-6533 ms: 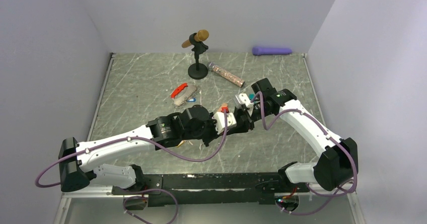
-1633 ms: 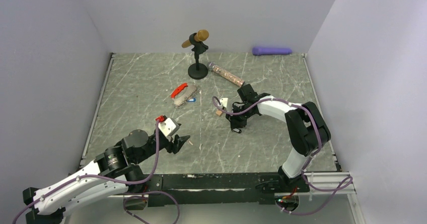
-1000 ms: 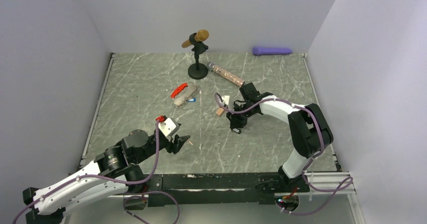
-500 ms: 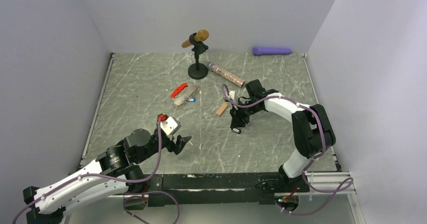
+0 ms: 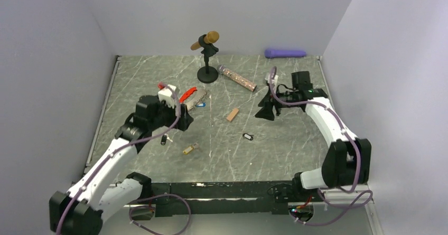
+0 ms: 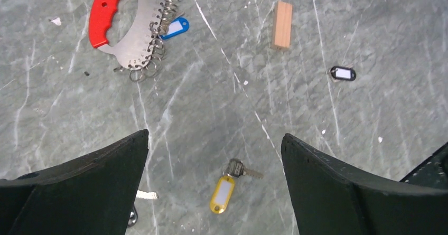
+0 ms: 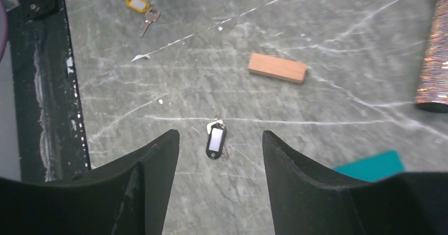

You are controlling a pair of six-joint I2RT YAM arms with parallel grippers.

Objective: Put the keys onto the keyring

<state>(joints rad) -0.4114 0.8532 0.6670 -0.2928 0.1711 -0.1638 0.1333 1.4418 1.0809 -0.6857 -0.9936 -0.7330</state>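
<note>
L arm bent, wrist high, facing down; L gripper [image 6: 214, 134] wide apart, empty. R arm bent, gripper just right of middle; R gripper [image 7: 219, 133] apart, empty. Keyring [image 6: 103, 13] 11 o'clock in L view, blue tag [image 6: 174, 28] touching. Yellow key [image 6: 222, 193] 6 o'clock. Black key [image 7: 215, 140] under R gripper.

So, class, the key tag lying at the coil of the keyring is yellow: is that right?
No. The key tag at the coil of the keyring is blue, not yellow; the left wrist view shows it.
</note>
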